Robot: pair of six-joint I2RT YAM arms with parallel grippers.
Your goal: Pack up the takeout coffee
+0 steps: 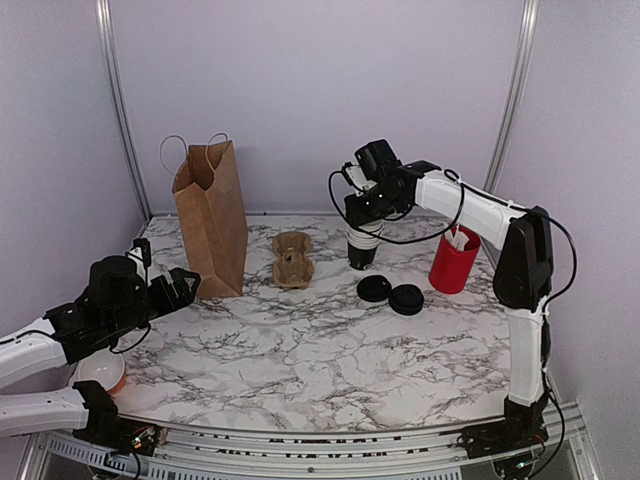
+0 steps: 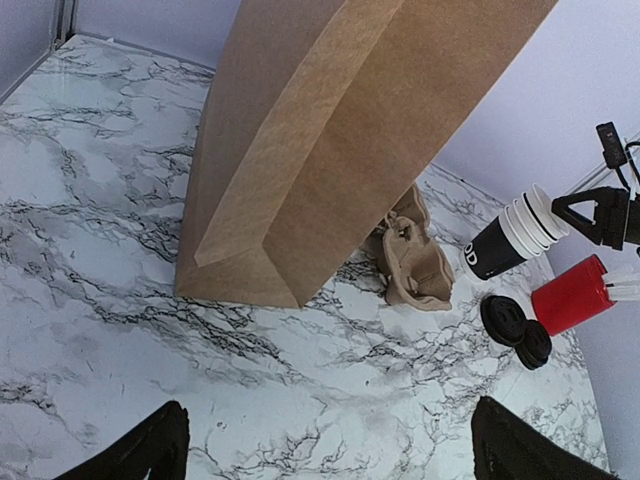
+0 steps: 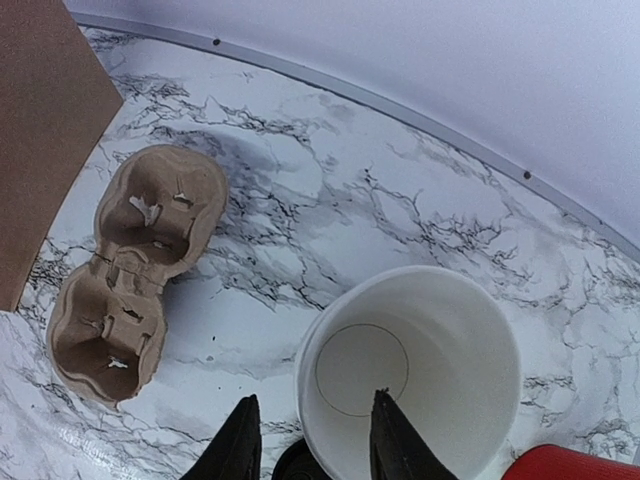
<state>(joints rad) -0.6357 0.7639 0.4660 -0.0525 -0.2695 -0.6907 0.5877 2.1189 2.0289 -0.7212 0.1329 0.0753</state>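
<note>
At the back right of the marble table [image 1: 330, 350], reaching down with the right gripper [image 1: 366, 222] onto the stack of black cups [image 1: 363, 250]. Half closed only: one finger [image 3: 395, 445] inside the white top cup [image 3: 450, 340], the other outside, astride the rim, not yet pressed on the wall, so nothing grasped. On the left, well above the table, the left gripper [image 1: 185, 285] fully released and empty, pointed at the foot of the upright brown paper bag [image 1: 212, 215]. Just right of the bag, a cardboard cup carrier [image 1: 293, 258] lying flat. In front of the stack, two loose black lids [image 1: 374, 288] close together. Right of the stack, a red cup [image 1: 454, 262]. Cannot tell the takeout coffee among these: cups uncovered, lids on the table
</note>
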